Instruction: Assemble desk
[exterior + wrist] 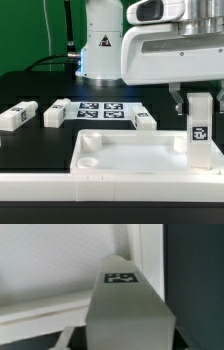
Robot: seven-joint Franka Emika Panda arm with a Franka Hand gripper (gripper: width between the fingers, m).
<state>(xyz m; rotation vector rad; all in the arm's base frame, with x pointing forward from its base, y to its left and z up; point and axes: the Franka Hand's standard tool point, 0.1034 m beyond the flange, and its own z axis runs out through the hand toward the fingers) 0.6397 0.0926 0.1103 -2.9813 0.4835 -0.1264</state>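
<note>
Gripper: jaws set narrow, clamped on one leg, which is held upright at the end of the desk top on the exterior view's right. Three loose legs are laid on the table beyond the top, around the marker board.

We read no words, brand names or numbers. We find only black-and-white square tags: one on the upright leg, others on the three lying legs and the marker board. A triangular sticker on the arm base is illegible.
</note>
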